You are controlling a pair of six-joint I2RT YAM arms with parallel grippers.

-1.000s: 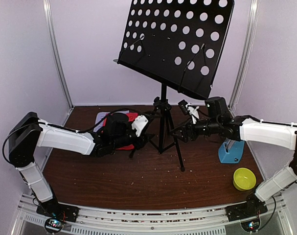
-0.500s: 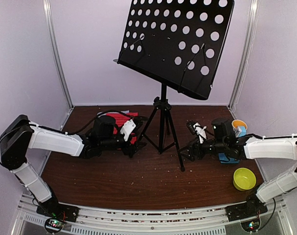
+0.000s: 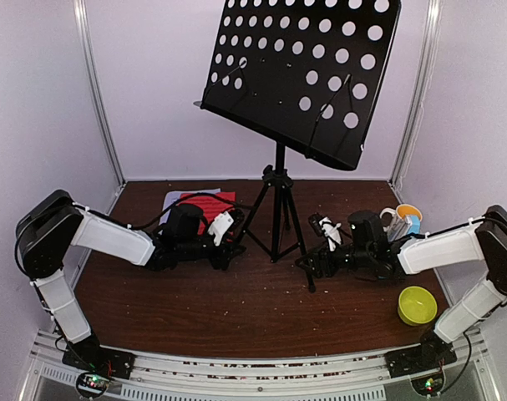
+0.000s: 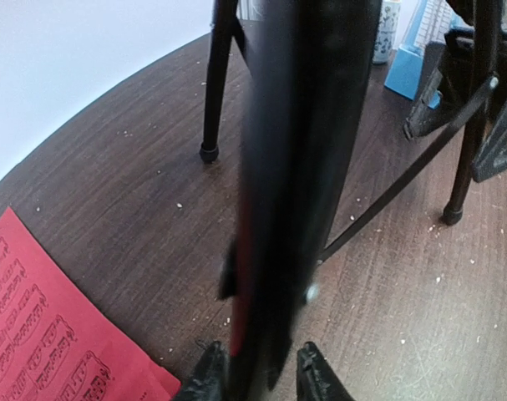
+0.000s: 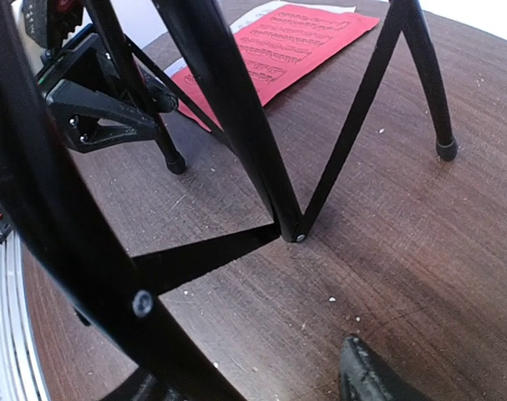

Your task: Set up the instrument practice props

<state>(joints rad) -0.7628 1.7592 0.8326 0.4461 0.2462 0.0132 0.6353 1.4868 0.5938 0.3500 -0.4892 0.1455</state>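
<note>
The black perforated music stand (image 3: 299, 71) stands mid-table on its tripod legs (image 3: 278, 225). My left gripper (image 3: 230, 244) is low at the left leg. In the left wrist view my left gripper (image 4: 261, 378) has its jaws narrowly apart either side of that blurred leg (image 4: 286, 209), with a sliver of table showing beside one finger. My right gripper (image 3: 307, 266) is low at the right leg. In the right wrist view it is wide open (image 5: 253, 386), the leg (image 5: 86, 251) crossing by its left finger. The red sheet (image 3: 213, 203) lies on the white sheet (image 3: 173, 200) behind the left arm. The blue metronome (image 3: 413, 224) stands far right.
A white mug (image 3: 393, 219) stands beside the metronome. A yellow bowl (image 3: 418, 305) sits near the front right. The enclosure's walls and metal posts (image 3: 98, 92) close in the table on three sides. Crumbs speckle the wood.
Both grippers have dropped from the upper tripod struts to the lower ends of the legs. The right arm pulled back and then came in toward the right leg. The stand shifted only slightly.
</note>
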